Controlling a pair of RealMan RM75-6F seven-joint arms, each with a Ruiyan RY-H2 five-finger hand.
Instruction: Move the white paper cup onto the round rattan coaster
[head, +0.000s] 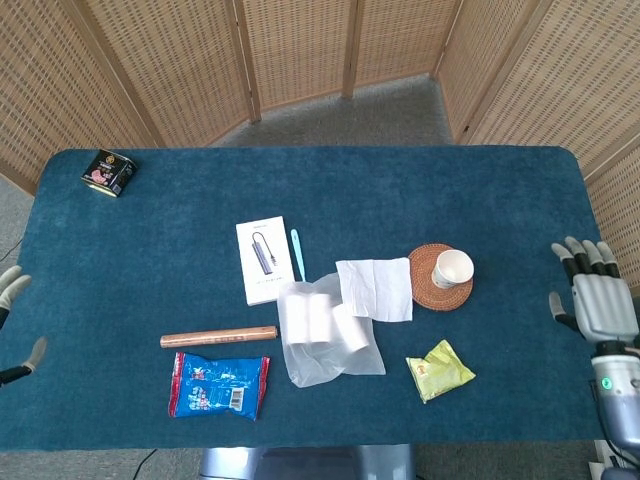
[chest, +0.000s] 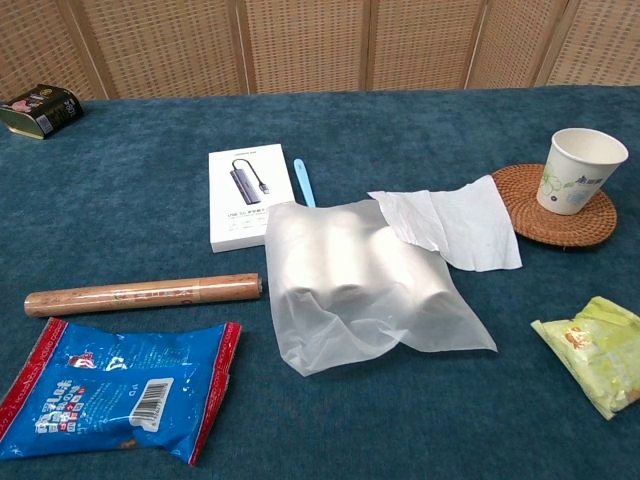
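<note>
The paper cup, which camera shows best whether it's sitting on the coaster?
The chest view: the white paper cup stands upright and close, its base on the round rattan coaster, toward the right side. The head view shows the cup from above, small, inside the coaster's outline.

Right hand (head: 600, 300) is over the table's right edge, fingers spread, holding nothing. Left hand (head: 12, 320) barely peeks in at the left.

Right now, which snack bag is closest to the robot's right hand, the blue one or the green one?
The green snack bag, lying just below the rattan coaster near the right hand. The blue snack bag lies far off, under the brown roll.
</note>
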